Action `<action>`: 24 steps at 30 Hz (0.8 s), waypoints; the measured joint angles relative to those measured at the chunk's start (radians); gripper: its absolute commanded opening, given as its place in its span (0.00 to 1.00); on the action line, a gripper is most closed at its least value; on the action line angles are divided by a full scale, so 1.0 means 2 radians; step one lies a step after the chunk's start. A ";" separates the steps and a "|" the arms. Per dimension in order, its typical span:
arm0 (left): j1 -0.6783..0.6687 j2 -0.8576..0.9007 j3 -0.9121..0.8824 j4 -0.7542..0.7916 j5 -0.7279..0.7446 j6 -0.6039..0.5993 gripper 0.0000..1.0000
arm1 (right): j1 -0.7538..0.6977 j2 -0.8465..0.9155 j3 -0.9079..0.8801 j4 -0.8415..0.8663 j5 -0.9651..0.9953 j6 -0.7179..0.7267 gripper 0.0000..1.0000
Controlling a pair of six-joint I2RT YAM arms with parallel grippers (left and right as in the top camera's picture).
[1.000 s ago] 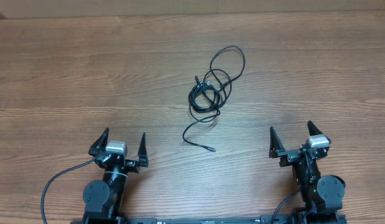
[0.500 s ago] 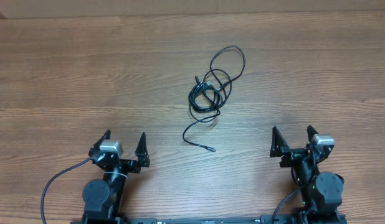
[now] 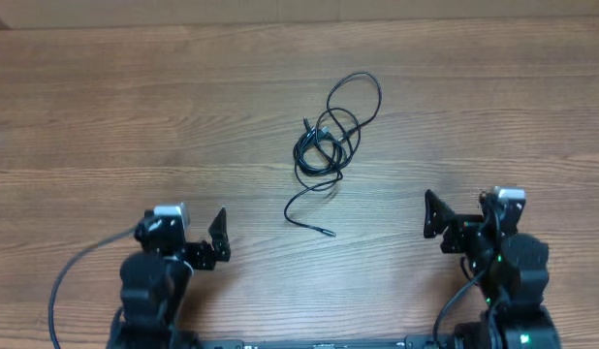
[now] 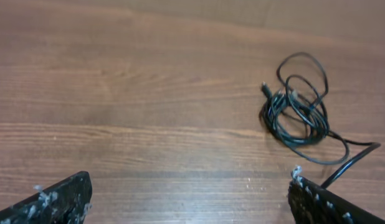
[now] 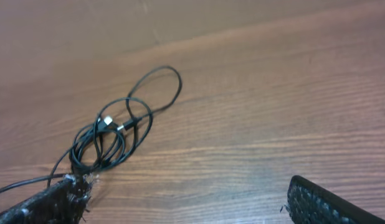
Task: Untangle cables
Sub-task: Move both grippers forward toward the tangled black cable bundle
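Note:
A tangled black cable [image 3: 329,136] lies on the wooden table, coiled in several loops, with one loose end trailing toward the front [image 3: 324,232]. It also shows in the left wrist view [image 4: 298,109] and in the right wrist view [image 5: 111,140]. My left gripper [image 3: 188,233] is open and empty at the front left, well short of the cable. My right gripper [image 3: 464,215] is open and empty at the front right, also apart from the cable.
The wooden table [image 3: 135,116] fills the view. A black robot lead [image 3: 72,286] curls by the left arm's base at the front edge.
Both arms have tilted and shifted slightly at the front of the table. The cable has not moved.

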 measured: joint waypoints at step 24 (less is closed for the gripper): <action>0.000 0.440 0.387 -0.257 0.087 -0.034 1.00 | 0.000 0.400 0.378 -0.282 -0.028 0.000 1.00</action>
